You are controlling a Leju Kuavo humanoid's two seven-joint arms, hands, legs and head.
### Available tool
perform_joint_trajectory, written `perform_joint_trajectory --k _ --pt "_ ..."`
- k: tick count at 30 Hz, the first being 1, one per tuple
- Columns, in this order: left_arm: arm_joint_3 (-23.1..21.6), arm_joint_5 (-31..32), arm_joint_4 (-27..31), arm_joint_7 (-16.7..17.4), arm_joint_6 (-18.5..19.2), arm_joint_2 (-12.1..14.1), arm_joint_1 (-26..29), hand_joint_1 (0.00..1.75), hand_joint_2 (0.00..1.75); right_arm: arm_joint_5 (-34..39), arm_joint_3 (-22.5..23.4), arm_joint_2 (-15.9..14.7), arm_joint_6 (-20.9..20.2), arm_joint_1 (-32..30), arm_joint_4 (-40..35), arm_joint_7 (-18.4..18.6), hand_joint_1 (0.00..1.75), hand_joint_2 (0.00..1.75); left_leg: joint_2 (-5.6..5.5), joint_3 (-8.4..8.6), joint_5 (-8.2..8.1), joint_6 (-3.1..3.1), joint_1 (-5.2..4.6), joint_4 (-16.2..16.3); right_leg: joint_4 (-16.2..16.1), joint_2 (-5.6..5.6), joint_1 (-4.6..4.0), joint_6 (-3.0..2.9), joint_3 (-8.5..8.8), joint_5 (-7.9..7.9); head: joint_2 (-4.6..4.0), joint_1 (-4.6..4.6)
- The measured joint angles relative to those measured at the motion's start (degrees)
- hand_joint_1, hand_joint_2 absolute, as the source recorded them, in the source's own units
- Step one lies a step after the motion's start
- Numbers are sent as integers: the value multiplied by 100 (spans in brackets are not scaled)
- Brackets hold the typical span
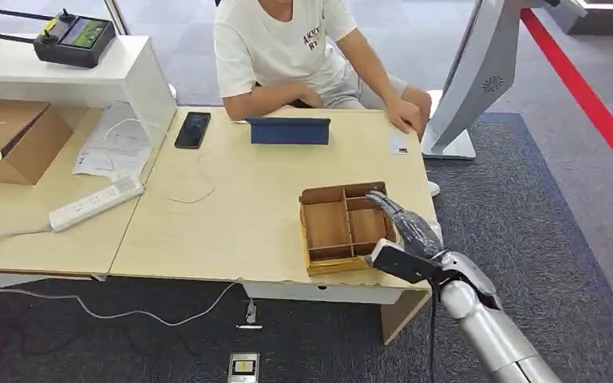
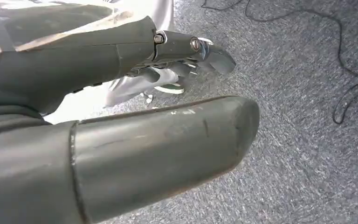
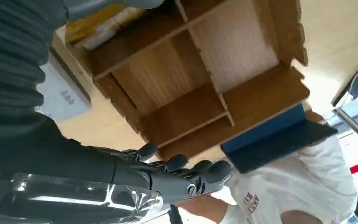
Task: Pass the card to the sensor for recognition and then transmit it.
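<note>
The right hand [image 1: 403, 226], fingers spread and empty, hovers over the divided wooden tray [image 1: 331, 227]; what may be the card [image 1: 399, 144] lies beyond, well apart, by the person's hand [image 1: 405, 118].

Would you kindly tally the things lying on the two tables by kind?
Wooden divided tray: 1
Phone: 1
Blue tablet stand: 1
White card: 1
Power strip: 1
Cardboard box: 1
Paper sheets: 1 pile
Remote controller: 1
Grey-white box: 1
Total: 9
</note>
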State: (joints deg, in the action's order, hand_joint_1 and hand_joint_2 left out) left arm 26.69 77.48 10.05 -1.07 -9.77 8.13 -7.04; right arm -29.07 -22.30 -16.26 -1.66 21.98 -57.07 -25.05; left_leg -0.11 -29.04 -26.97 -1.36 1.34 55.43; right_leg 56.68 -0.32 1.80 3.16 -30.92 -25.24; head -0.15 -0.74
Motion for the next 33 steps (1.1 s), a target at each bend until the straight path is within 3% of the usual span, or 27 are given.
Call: perform_joint_trajectory --k 10,17,23,28,33 --pt "0 0 0 31 9 44 -2 0 0 136 -223 -164 -378 -446 -405 321 0 175 1 -1 0 0 0 0 0 0 0 -1 -1 -2 0 0" --pt "0 11 0 -4 0 74 -3 0 0 120 -404 -302 -351 -506 -608 450 0 175 1 1 0 0 0 0 0 0 0 -1 0 -1 0 0" --pt "-2 26 0 -11 -11 79 -4 0 0 -279 -546 -315 227 -498 -605 498 0 175 0 -1 0 0 0 0 0 0 0 -1 0 -1 0 0" --pt "-2 37 0 11 -20 79 -5 0 0 -1260 -769 -308 1195 -413 -529 675 0 175 0 -1 0 0 0 -1 0 0 0 -1 -1 -1 0 0" --pt "-2 42 0 44 -18 87 -5 0 0 -1915 -940 -302 1900 -381 -385 756 0 175 -1 -2 0 0 0 -1 0 0 0 -1 -1 -1 0 0"
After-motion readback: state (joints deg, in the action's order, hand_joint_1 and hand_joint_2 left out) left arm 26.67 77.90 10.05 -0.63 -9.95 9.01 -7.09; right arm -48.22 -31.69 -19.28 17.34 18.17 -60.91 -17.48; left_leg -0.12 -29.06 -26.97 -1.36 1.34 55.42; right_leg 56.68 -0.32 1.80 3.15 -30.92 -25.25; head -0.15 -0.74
